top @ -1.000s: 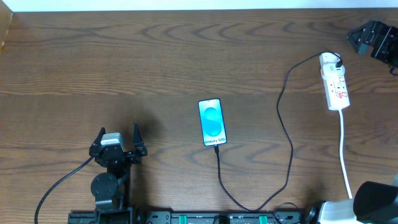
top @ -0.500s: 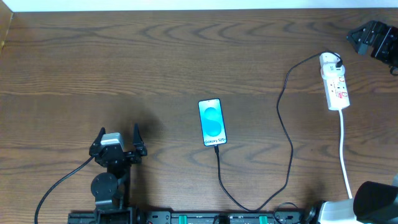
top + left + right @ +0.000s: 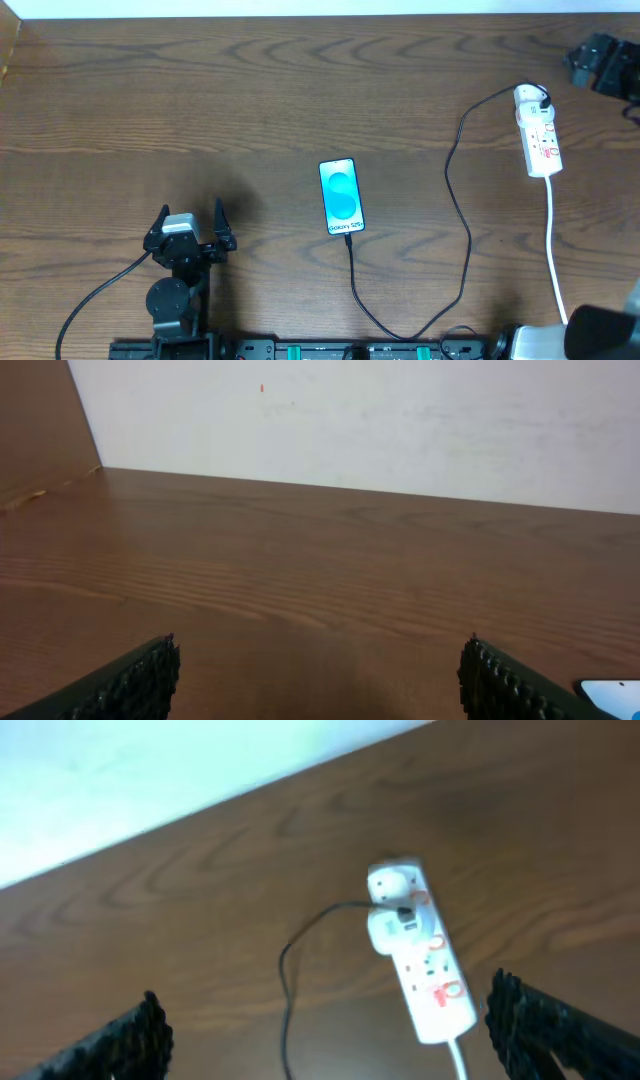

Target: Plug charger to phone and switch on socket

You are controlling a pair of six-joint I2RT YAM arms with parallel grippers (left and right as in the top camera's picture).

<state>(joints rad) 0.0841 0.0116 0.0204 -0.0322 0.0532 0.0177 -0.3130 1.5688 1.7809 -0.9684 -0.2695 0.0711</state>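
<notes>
Your right pincer (image 3: 345, 1035) is drifting slightly outward above the socket (image 3: 425, 965), which is lying just ahead of its spread fingers, probably because the switch is already pressed, though that is too small to read. Both it and the left pincer (image 3: 190, 225) are gaping wide, holding nothing. The charger (image 3: 460, 200) is trailing from the socket to the phone (image 3: 341, 195), well off to the right pincer's left, seemingly seated.
</notes>
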